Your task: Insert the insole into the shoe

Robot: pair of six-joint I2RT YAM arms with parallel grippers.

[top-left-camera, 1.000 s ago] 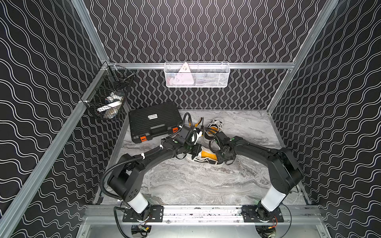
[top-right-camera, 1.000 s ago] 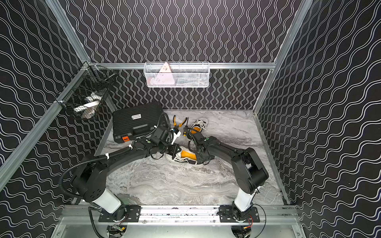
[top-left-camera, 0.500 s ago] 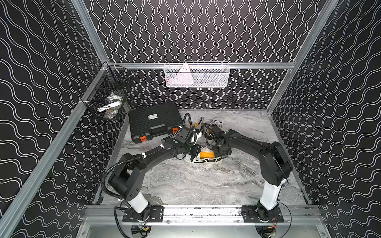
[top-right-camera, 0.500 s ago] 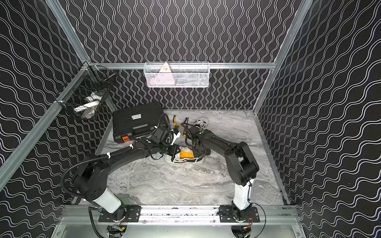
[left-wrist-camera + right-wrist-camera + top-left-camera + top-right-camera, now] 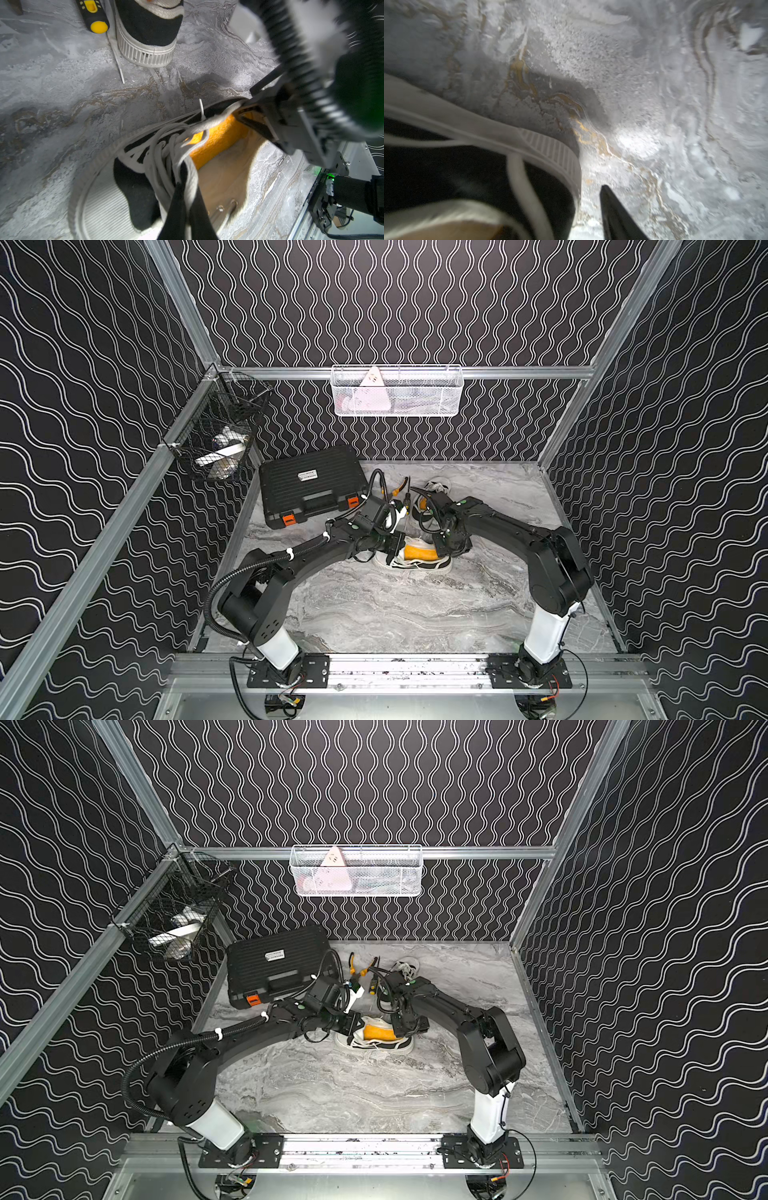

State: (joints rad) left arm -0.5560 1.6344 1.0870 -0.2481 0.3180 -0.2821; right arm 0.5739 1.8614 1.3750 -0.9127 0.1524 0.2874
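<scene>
**A:** How does the left gripper (image 5: 186,180) stand?

**B:** Pressed together on a white strip of the shoe (image 5: 99,203), right by the laces (image 5: 166,149). Tongue edge or lace, I cannot tell which. Its fingers (image 5: 174,218) run off the picture's edge in the left wrist view.

**A:** And the right gripper (image 5: 246,104)?

**B:** Jaws apart, astride the heel: one finger inside the opening, next to the insole (image 5: 218,141), the other outside. The right wrist view is blurred and shows a single finger (image 5: 612,207), just beside the heel's sole with a gap between. Its partner is hidden.

**A:** Where is the insole?

**B:** Inside the shoe, orange, showing through the opening in both top views (image 5: 417,551) (image 5: 376,1032). Its front end is hidden under the laces, so I cannot tell whether it lies flat.

**A:** The shoe itself?

**B:** On the table (image 5: 395,614), about the middle, toe left, heel right, between the two grippers.

**A:** Farther out?

**B:** A second shoe (image 5: 145,27) sits farther back, cut off above the heel in the left wrist view and mostly hidden behind the right arm (image 5: 498,526) from above. A screwdriver (image 5: 93,16) lies just beside it; its handle and shaft show from above.
</scene>
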